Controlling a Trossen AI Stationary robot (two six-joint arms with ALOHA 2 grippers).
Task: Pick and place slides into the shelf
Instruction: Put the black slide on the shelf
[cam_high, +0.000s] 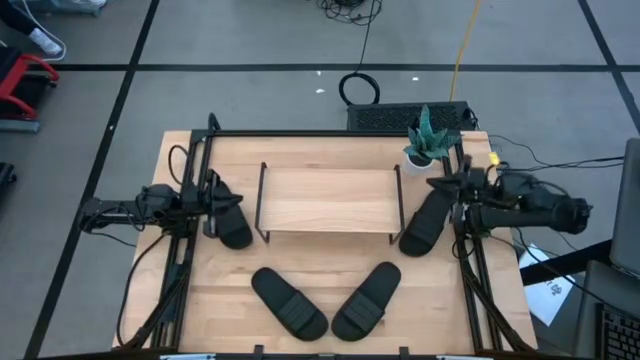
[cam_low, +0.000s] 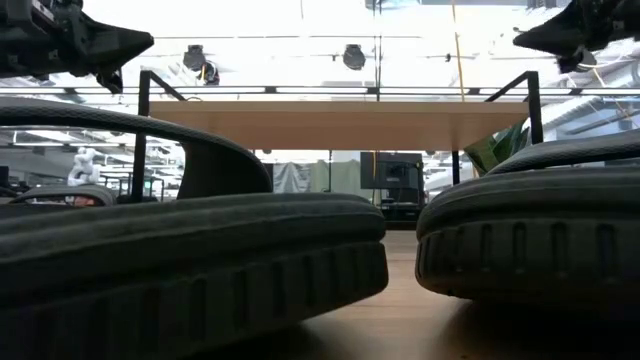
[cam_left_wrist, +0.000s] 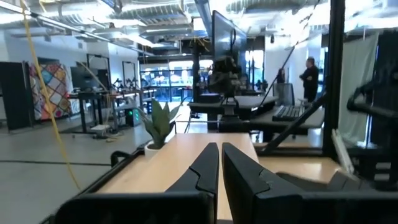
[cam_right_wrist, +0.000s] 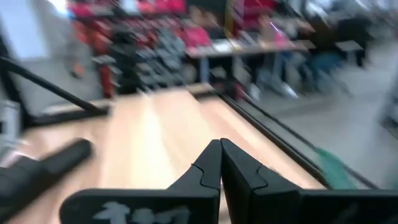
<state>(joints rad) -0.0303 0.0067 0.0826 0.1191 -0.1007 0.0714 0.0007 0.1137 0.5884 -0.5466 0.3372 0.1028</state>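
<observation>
Although nothing had yet been placed on the shelf (cam_high: 328, 200), all four slides lay on the counter (cam_high: 230, 275) around it. Nearest the front edge, two slides, one on the left (cam_high: 289, 302) and one on the right (cam_high: 367, 300), rested sole-down with their near ends angled towards each other; the low view showed their thick, ribbed, matte black edges, suggesting a light foam or rubber body that would flex somewhat under pressure and offer a grippy rather than slippery surface. Judged from the shape, the wide arched strap, or the rim of the sole beside it, offered the best place to take hold. Farther back, a third slide (cam_high: 231, 222) lay just beside the shelf's left frame, beneath the left gripper (cam_high: 222, 205), and a fourth slide (cam_high: 425, 221) lay angled against the right frame, near the right gripper (cam_high: 447, 203). Both pairs of fingers were pressed together and held nothing. The shelf itself was a pale, smooth wooden plank on thin black metal side frames. Beyond it, a small potted plant (cam_high: 428, 140) stood at the far right corner.
</observation>
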